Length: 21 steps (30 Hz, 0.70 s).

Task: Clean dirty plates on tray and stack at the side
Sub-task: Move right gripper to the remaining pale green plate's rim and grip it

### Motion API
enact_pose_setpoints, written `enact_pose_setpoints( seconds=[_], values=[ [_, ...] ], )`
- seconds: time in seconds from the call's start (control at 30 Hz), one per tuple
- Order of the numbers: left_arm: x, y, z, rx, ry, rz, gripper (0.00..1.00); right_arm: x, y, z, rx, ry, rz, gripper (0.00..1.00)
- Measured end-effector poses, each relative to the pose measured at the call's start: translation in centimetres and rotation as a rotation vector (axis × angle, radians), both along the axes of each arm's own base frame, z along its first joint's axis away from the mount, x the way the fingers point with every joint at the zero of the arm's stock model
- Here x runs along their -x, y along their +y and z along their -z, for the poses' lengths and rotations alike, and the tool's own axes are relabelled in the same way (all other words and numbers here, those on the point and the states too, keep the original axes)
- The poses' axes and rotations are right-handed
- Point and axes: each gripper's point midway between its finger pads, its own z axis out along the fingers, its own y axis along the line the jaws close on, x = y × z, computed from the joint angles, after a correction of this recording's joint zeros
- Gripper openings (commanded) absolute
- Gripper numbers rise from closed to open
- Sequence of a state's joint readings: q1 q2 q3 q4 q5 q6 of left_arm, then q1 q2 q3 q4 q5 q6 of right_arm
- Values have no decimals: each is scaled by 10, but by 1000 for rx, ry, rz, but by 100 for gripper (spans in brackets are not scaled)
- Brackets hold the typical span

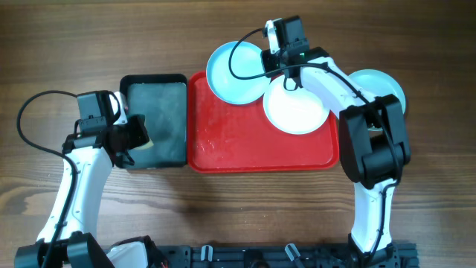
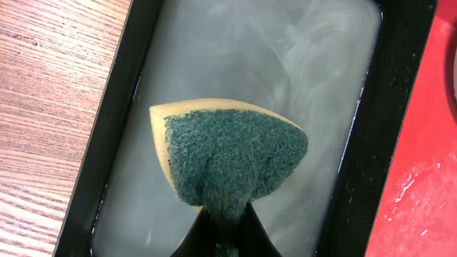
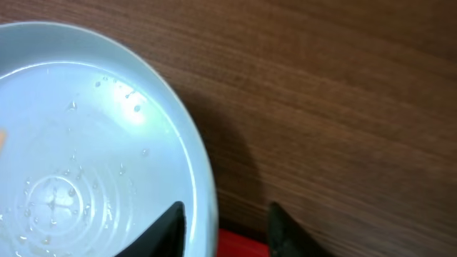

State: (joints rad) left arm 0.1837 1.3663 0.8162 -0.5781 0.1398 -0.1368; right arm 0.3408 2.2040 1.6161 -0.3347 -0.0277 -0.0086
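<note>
A pale blue plate [image 1: 234, 73] lies half over the far rim of the red tray [image 1: 245, 145]; its wet inside [image 3: 86, 143] fills the left of the right wrist view. My right gripper [image 1: 274, 68] [image 3: 225, 225] is open astride this plate's right rim, with one finger [image 3: 168, 228] over the inside and the other [image 3: 285, 228] outside, clear of the rim. A white plate [image 1: 296, 108] sits on the tray's right part. A second blue plate [image 1: 383, 85] rests on the table right of the tray, partly under the right arm. My left gripper [image 1: 140, 138] [image 2: 227, 225] is shut on a green-and-yellow sponge [image 2: 232, 153].
The sponge hangs over a black tray [image 1: 160, 97] [image 2: 385, 107] of cloudy water, which touches the red tray's left side [image 2: 421, 178]. Wet streaks cover the red tray's floor. Bare wooden table [image 3: 343, 107] surrounds both trays.
</note>
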Motion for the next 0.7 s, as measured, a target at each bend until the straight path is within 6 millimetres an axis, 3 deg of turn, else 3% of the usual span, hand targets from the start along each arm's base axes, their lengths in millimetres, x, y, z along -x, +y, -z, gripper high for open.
enact_pose_setpoints(
  seconds=[0.13,0.27,0.33,0.47,0.63,0.7],
  values=[
    [-1,0,0,-1,-5,0,4,5,4,8,-32,40,12,4],
    [-1,0,0,-1,-6,0,4,12,10,9,-70,73,2,4],
    [-2,0,-1,-2,-11,0,4,27,17,15,-86,143,-22,4],
    [-3,0,-1,-2,-13,0,4,77,18,19,-71,341,-14,4],
    [-3,1,-1,-2,-14,0,4,119,11,26,-23,507,11,4],
    [-3,1,-1,-2,-14,0,4,132,10,27,-3,553,9,9]
  ],
)
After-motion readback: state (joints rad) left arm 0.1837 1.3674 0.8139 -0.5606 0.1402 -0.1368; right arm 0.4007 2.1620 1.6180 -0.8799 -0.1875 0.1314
